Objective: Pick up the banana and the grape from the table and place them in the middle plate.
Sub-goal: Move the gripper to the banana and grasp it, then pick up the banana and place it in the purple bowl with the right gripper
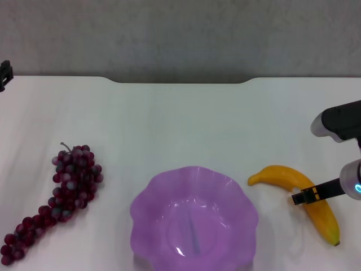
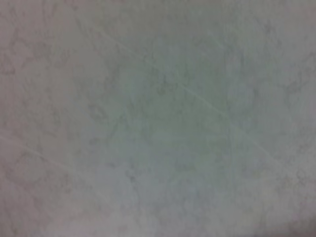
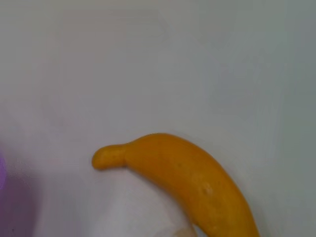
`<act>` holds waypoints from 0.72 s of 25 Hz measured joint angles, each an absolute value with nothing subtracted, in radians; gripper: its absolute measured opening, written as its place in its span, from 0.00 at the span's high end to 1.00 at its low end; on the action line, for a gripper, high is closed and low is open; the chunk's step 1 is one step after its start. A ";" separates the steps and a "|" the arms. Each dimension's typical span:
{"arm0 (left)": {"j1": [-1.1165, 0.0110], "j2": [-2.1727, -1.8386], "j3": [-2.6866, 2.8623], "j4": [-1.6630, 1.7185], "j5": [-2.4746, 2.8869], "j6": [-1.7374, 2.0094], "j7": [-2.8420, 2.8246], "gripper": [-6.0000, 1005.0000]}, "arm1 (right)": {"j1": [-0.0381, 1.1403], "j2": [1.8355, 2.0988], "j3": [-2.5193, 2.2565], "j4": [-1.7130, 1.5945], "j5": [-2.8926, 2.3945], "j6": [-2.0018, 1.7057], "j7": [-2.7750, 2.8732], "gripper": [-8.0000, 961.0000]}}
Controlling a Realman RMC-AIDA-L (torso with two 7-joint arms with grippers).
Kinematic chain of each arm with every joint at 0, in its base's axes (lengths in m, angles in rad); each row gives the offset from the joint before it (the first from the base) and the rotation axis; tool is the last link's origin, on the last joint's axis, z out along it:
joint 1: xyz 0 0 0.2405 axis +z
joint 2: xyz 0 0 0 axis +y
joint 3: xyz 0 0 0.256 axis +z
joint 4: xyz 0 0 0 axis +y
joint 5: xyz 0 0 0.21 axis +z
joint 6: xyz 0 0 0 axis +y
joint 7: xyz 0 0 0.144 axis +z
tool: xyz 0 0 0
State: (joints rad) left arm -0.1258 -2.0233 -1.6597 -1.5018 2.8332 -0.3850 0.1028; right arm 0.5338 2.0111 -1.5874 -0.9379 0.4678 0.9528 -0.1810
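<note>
Head view: the purple plate (image 1: pixel 194 217) sits at lower centre of the white table (image 1: pixel 180 124). The grapes (image 1: pixel 62 195) lie at lower left. The banana (image 1: pixel 299 197) lies at lower right, with the right gripper (image 1: pixel 304 196) over its middle; whether its fingers grip cannot be told. The left gripper (image 1: pixel 4 73) barely shows at the upper left edge.

Left wrist view: only a blurred pale surface.

Right wrist view: the banana (image 3: pixel 182 182) lies on the table, lower centre.

We see the translucent light-purple scalloped plastic plate (image 1: pixel 194 223) cut off at the head view's lower edge. The right gripper (image 1: pixel 304 196) crosses the curved yellow-orange banana (image 1: pixel 299 192), hiding a band of it; whether its fingers grip we cannot tell. The banana's far end runs out of the right wrist view, while the left wrist view shows only blurred grey surface (nothing identifiable).
</note>
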 joint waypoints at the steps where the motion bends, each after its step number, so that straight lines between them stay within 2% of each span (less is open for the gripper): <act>1: -0.126 -2.023 -1.660 -1.502 2.833 -0.386 0.103 0.39 | 0.534 2.011 -1.588 -0.938 0.468 0.952 -0.181 0.30; 5: -0.126 -2.023 -1.660 -1.502 2.833 -0.392 0.103 0.39 | 0.534 2.012 -1.597 -0.936 0.468 0.941 -0.180 0.30; 10: -0.125 -2.023 -1.661 -1.502 2.833 -0.393 0.103 0.39 | 0.526 2.010 -1.596 -0.940 0.468 0.930 -0.179 0.40; 15: -0.123 -2.023 -1.661 -1.501 2.833 -0.393 0.103 0.39 | 0.513 2.009 -1.587 -0.945 0.466 0.906 -0.176 0.47; 18: -0.120 -2.023 -1.661 -1.499 2.833 -0.393 0.103 0.39 | 0.463 2.009 -1.574 -1.019 0.466 0.888 -0.171 0.47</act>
State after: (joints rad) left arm -0.1204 -2.0233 -1.6613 -1.4986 2.8332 -0.3930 0.1034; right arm 0.4626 2.0092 -1.5741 -1.0193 0.4660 0.8882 -0.1705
